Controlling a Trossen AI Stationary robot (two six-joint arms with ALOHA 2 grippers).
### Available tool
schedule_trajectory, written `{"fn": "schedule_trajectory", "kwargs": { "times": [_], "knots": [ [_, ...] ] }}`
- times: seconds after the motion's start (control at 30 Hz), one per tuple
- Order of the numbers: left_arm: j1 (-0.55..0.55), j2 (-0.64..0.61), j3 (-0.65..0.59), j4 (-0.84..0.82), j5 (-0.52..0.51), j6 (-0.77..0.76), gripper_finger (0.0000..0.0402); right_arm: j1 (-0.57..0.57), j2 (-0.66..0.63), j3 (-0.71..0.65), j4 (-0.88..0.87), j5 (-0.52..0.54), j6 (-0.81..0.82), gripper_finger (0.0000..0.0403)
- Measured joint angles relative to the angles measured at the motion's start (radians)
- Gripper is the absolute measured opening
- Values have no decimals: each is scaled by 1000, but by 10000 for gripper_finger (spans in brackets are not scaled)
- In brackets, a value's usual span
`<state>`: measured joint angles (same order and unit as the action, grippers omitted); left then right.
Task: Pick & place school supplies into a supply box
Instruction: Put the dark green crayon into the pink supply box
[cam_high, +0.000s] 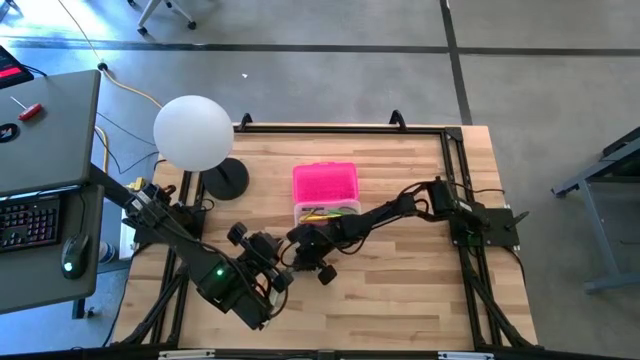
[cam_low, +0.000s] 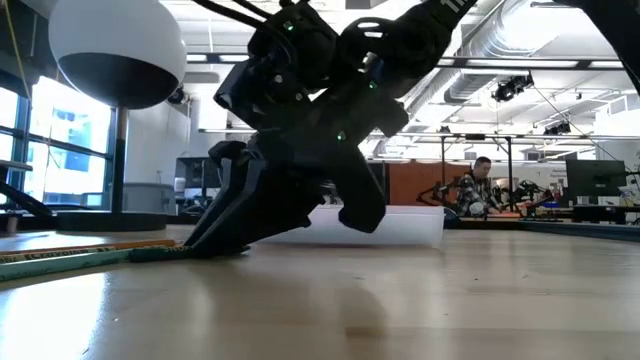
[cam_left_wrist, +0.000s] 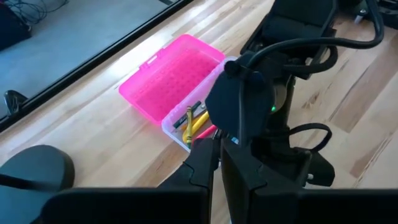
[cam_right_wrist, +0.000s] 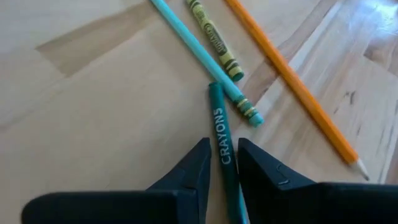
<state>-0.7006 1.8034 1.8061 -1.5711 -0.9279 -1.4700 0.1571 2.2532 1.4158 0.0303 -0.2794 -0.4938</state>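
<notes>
The supply box (cam_high: 325, 197) stands open at mid-table, its pink lid (cam_left_wrist: 168, 78) laid back and its clear base (cam_left_wrist: 186, 134) holding yellow and red pencils. A dark green crayon (cam_right_wrist: 221, 134), a teal pencil (cam_right_wrist: 199, 50), an olive crayon (cam_right_wrist: 214, 37) and an orange pencil (cam_right_wrist: 292, 81) lie flat on the wood near the box. My right gripper (cam_right_wrist: 222, 155) is down at the table on the green crayon. My left gripper (cam_left_wrist: 219, 168) hovers shut beside it, toward the near-left (cam_high: 262, 258). My right gripper is closing on the dark green crayon between its two fingers, near the middle of the barrel at the printed word (cam_right_wrist: 219, 124). The fingers come from above, slanting, and point along the crayon's length. The crayon lies flat on the table.
A lamp with a white globe (cam_high: 193, 132) and dark round base (cam_high: 228, 178) stands at the far left of the table. Black rails (cam_high: 455, 170) frame the table. A desk with a keyboard (cam_high: 30, 220) sits off to the left. Bare wood lies toward the near right (cam_high: 400, 290).
</notes>
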Motion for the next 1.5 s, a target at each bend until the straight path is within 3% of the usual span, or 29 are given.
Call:
{"fn": "schedule_trajectory", "kwargs": {
  "times": [0.4, 0.8, 1.1, 1.2, 1.5],
  "knots": [
    [0, 0, 0, 0, 1, 0, 62, 29, 0, -5, 39, 45, 69, 30],
    [0, 0, -1, 0, 3, 0, 62, 29, 3, -5, 66, 19, 61, 5],
    [0, 0, -1, 0, 21, 3, 62, 59, -100, -10, -40, 57, 41, 5],
    [0, 0, -2, 0, 23, 3, 62, 67, -163, -6, -142, 148, 15, 3],
    [0, 0, -2, 0, 28, 1, 62, 48, -280, -7, -586, 591, 61, 3]
  ]
}}
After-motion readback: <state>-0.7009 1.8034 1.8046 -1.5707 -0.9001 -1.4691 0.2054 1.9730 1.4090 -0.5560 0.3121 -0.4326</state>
